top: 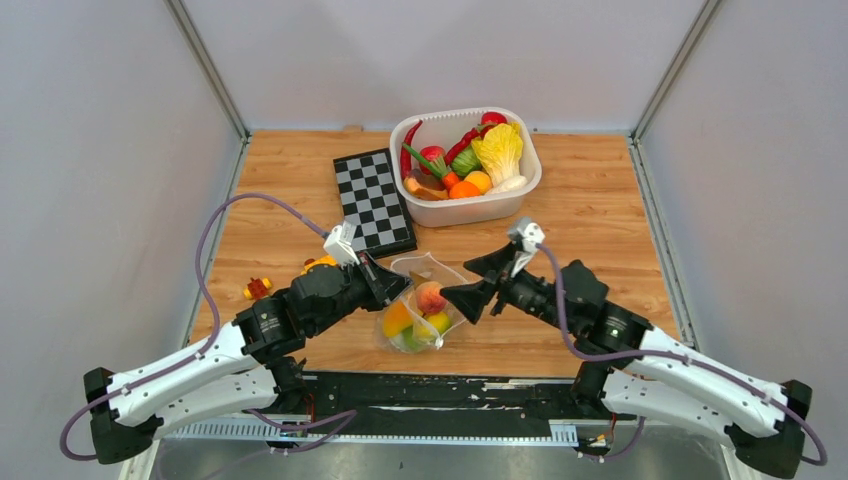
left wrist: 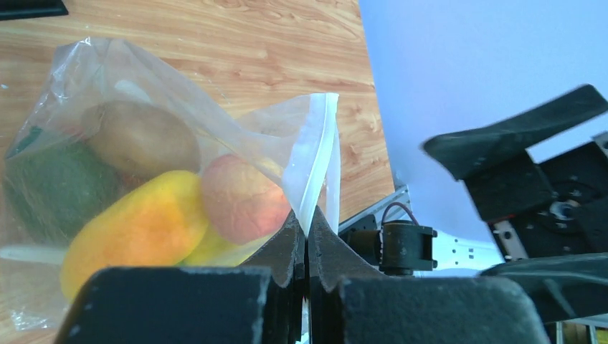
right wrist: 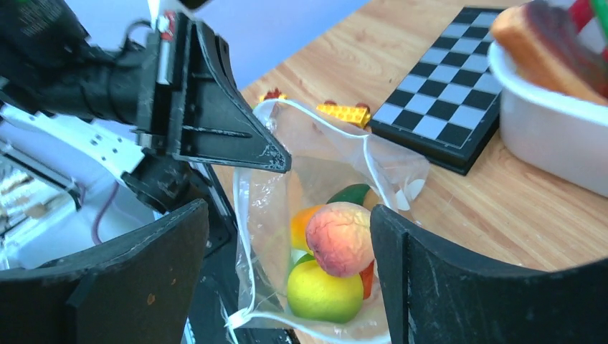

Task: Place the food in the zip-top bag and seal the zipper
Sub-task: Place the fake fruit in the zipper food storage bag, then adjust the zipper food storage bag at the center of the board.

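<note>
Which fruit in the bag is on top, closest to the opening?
The pinkish peach: it sits above the yellow-green fruit and the orange fruit, which lie deeper in the zip-top bag.

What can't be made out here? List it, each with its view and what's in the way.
- Left wrist: the green food in the zip-top bag is blurred behind plastic; its kind is unclear.
- Right wrist: the white tub is cut off by the right edge, most contents out of view.
- Top external: the left gripper hides where it pinches the zipper; a toy car is half hidden behind the left arm.
</note>
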You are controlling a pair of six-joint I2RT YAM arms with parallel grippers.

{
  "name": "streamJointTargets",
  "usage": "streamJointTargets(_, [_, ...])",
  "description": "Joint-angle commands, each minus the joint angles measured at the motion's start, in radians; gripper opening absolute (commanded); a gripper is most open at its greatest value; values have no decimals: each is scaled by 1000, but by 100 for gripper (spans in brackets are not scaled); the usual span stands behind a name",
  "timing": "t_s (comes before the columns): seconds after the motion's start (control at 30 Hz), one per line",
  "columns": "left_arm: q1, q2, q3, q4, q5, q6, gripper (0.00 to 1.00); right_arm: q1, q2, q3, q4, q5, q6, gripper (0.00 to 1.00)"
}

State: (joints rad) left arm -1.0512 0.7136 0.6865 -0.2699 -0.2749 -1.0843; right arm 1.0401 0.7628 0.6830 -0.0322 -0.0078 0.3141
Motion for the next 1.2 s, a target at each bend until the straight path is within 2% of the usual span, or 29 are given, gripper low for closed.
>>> streamJointTargets(0.0, [3, -16, -2, 27, -56, -6, 0, 0, -155, -48, -138, 165, 82, 82])
streamJointTargets(0.13, [3, -6, -1, 32, -57, -6, 0, 0, -221, -106, -286, 357, 237, 80])
streamJointTargets(0.27, [4, 5, 2, 35, -52, -3, 0, 0, -188, -164, -275, 305, 355, 79])
streamJointTargets(0.43, [6, 15, 7, 34, -49, 2, 0, 0, -95, -214, -116, 218, 415, 69])
streamJointTargets(0.6, [7, 12, 6, 31, -46, 2, 0, 0, 33, -169, -74, 201, 417, 54])
streamJointTargets(0.67, [6, 7, 3, 25, -48, 4, 0, -1, 62, -138, -104, 212, 394, 43])
streamJointTargets(0.8, [7, -8, 0, 10, -65, 11, 0, -2, 54, -121, -122, 238, 362, 23])
streamJointTargets(0.93, [7, -10, -2, 3, -75, 39, 1, -7, 12, -130, -86, 215, 328, 9])
streamJointTargets(1.03, [7, 0, 19, -7, -73, 81, 10, -8, 7, -103, -76, 158, 270, 1])
streamJointTargets(1.17, [7, 19, 63, -60, -70, 115, 30, -8, 25, -53, -68, 104, 190, 0])
